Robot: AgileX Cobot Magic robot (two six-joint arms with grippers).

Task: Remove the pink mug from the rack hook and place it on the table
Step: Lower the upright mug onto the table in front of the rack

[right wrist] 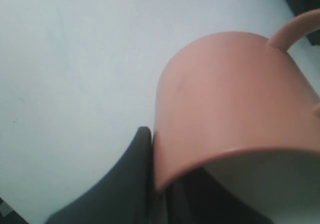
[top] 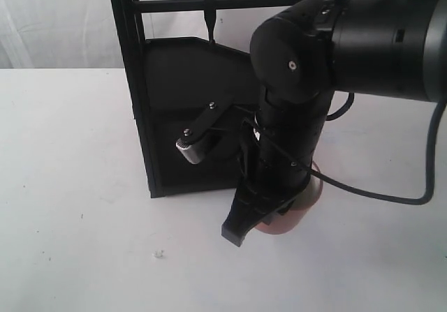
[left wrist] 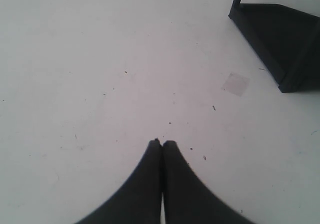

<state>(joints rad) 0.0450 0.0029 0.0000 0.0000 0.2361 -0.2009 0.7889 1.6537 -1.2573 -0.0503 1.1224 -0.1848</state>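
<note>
The pink mug (top: 297, 211) (right wrist: 225, 98) hangs from my right gripper, tilted and low over the white table (top: 70, 221) in front of the black rack (top: 174, 116). My right gripper (top: 246, 227) (right wrist: 161, 156) is shut on its rim wall, with one finger (right wrist: 132, 174) outside and the other inside the cream interior. The mug's thin handle (right wrist: 295, 31) points away from the fingers. I cannot tell whether its base touches the table. The rack hook (top: 209, 13) hangs bare from the crossbar. My left gripper (left wrist: 161, 143) is shut on nothing above bare table (left wrist: 75, 58).
The rack's base corner (left wrist: 280, 43) shows in the left wrist view, well away from the left gripper. A black cable (top: 391, 197) loops through the air beside the right arm. Small specks dot the tabletop (top: 159, 254).
</note>
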